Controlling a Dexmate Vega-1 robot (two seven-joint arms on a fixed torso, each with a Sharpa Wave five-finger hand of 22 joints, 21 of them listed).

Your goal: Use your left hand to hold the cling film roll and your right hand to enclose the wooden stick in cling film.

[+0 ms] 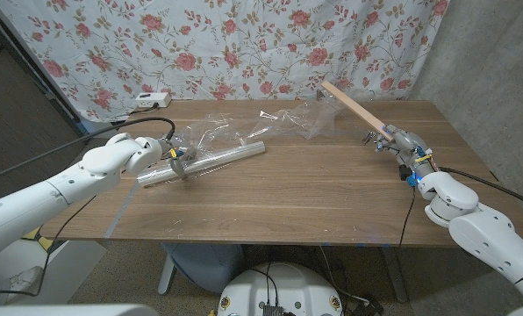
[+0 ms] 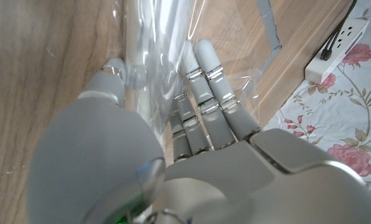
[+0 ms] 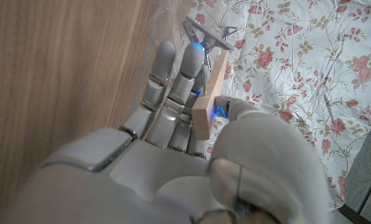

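**Stick raised at one end of table, film roll pinned at the other**

Robot hands work at opposite ends of a wooden table (image 1: 270, 197) set before a rose-print curtain (image 1: 244, 44). On the robot's left, the left hand (image 1: 175, 160) presses down on the roll (image 1: 211, 161), a clear tube lying at a slant on the left half of the table, its far end pointing toward the middle. In the left wrist view the fingers (image 2: 211, 93) lie over the shiny roll (image 2: 154, 43) with the thumb on its other side, so the hand grips it against the wood.

From the roll, a crumpled sheet of film (image 1: 283, 123) trails across the back of the table toward the stick (image 1: 356, 107). The stick, a pale flat slat, is held off the table by the right hand (image 1: 400, 143) near the table's right edge; it tilts upward and away, its far end rising in front of the curtain. The right wrist view shows the slat (image 3: 211, 93) clamped between the thumb and the fingers (image 3: 184, 74), which reach up along it.

A white power strip (image 1: 151, 100) sits at the back left edge of the table, a black cable running from it. A narrow strip of grey tape lies stuck to the table top near the front left edge.
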